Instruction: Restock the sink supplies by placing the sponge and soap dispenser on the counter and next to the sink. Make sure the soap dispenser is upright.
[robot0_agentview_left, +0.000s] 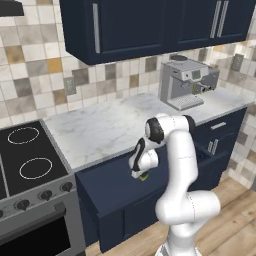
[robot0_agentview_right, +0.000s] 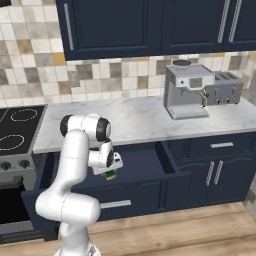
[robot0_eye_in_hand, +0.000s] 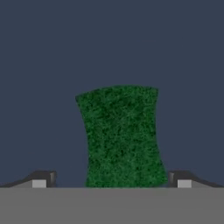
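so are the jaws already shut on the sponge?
No, in the hand view both fingertips stand wide apart, either side of the green sponge, with gaps between them and it.

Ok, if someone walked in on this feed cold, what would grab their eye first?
Probably the white arm folded down into the open navy drawer under the marble counter, its gripper open with a fingertip on either side of the green sponge on the drawer floor. Next, the silver coffee machine at the back of the counter, with a toaster beside it.
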